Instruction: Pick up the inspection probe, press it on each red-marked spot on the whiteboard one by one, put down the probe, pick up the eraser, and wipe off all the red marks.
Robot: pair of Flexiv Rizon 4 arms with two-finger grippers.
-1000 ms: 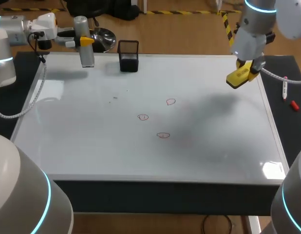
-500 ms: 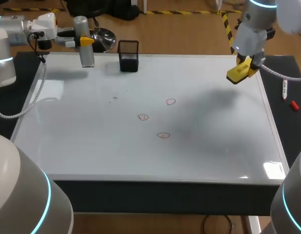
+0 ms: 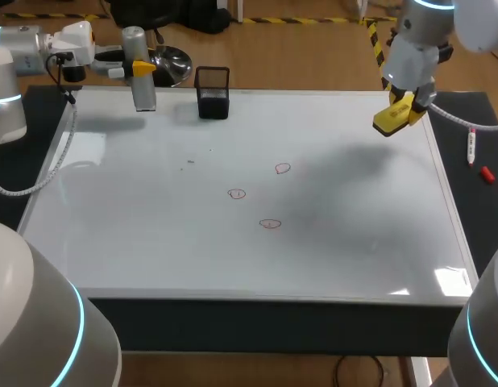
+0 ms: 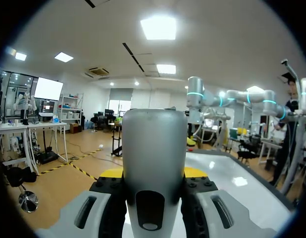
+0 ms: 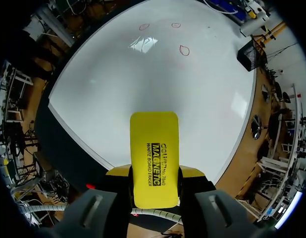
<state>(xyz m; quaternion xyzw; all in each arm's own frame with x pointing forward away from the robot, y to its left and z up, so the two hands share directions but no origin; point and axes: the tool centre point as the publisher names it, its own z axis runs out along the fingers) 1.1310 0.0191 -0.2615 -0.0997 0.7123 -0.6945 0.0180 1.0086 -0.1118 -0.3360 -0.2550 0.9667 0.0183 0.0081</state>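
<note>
Now | probe (image 4: 154,144) clamped in left end effector (image 4: 154,173) | eraser (image 5: 154,148) clamped in right end effector (image 5: 154,172)

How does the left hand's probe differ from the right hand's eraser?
The probe is grey and cylindrical; the eraser is yellow and flat. The probe stands upright at the whiteboard's far left corner; the eraser hangs tilted near its far right corner. Both are clamped, in the left hand and right hand, away from the red marks.
</note>
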